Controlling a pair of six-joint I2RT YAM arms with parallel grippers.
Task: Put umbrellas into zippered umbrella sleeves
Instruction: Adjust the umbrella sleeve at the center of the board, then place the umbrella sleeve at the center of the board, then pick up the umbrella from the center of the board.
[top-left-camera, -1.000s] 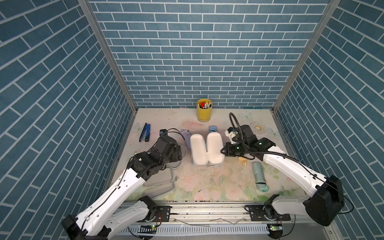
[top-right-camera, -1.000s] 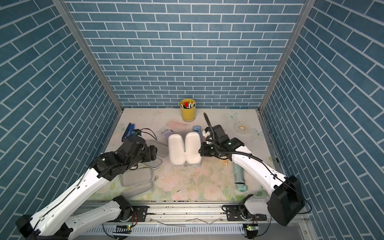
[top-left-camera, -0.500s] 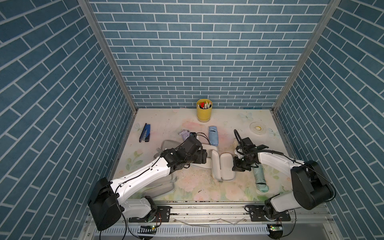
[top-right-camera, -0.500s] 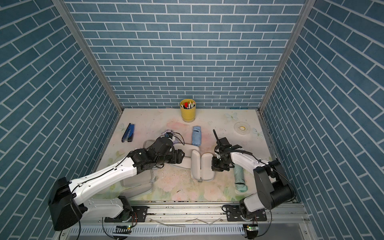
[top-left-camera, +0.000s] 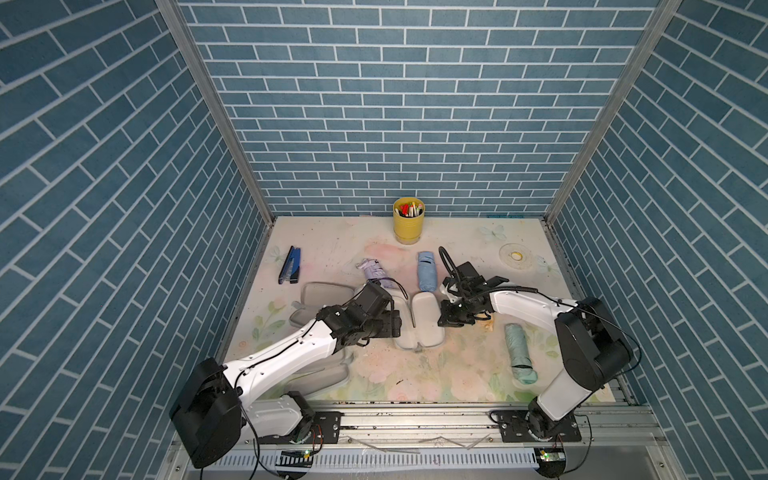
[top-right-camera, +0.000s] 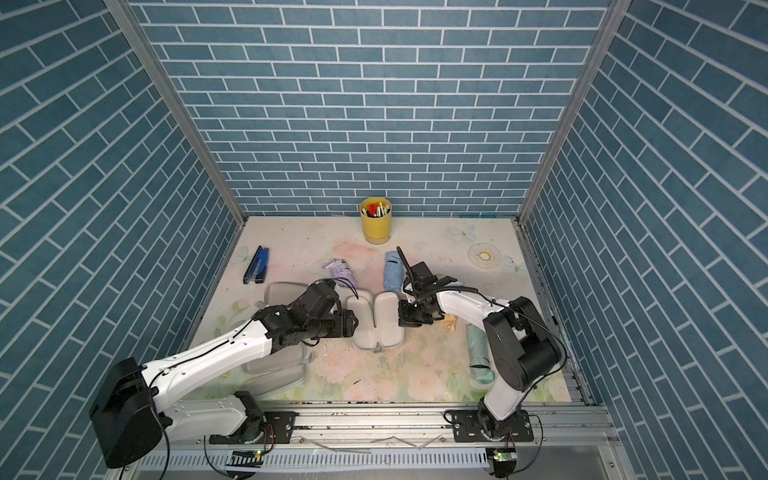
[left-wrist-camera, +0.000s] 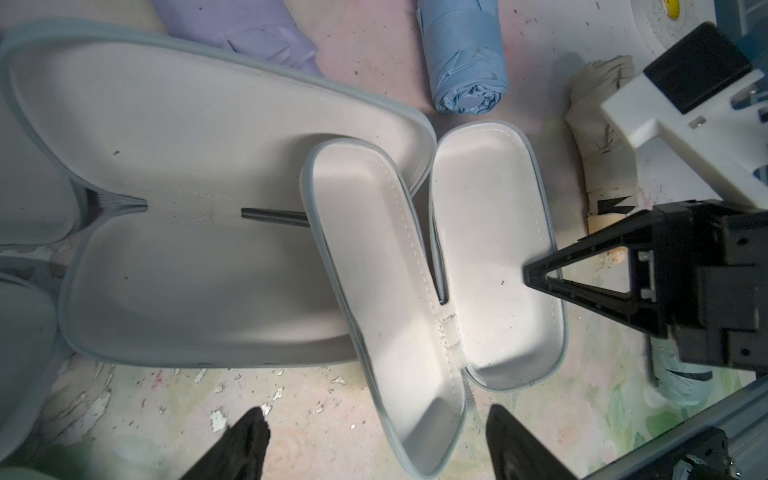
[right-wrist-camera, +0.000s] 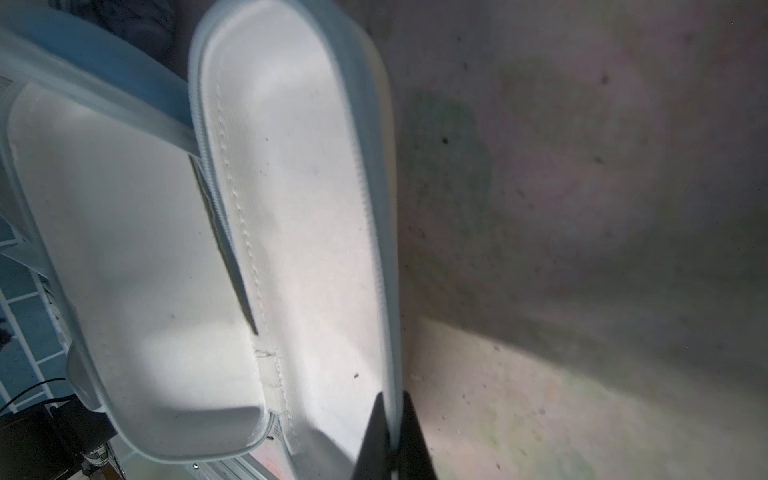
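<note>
Oblong grey-white-lined hard-shell zip sleeve (top-left-camera: 417, 322) is anchored open on the tabletop (top-left-camera: 332, 249) by the right end effector (top-left-camera: 442, 321), clamped on its rim, presumably for loading; left end effector (top-left-camera: 397, 326) is held wide open, empty; light blue fabric umbrella (top-left-camera: 427, 272) is noted just beyond it.

Grey-white sleeve (top-left-camera: 424, 318), lt-blue umbrella (top-left-camera: 427, 272), yel cup (top-left-camera: 408, 229).

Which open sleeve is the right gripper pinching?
The central sleeve, the rightmost one: the right gripper is shut on its outer rim. The other sleeves lie nearer the left arm.
</note>
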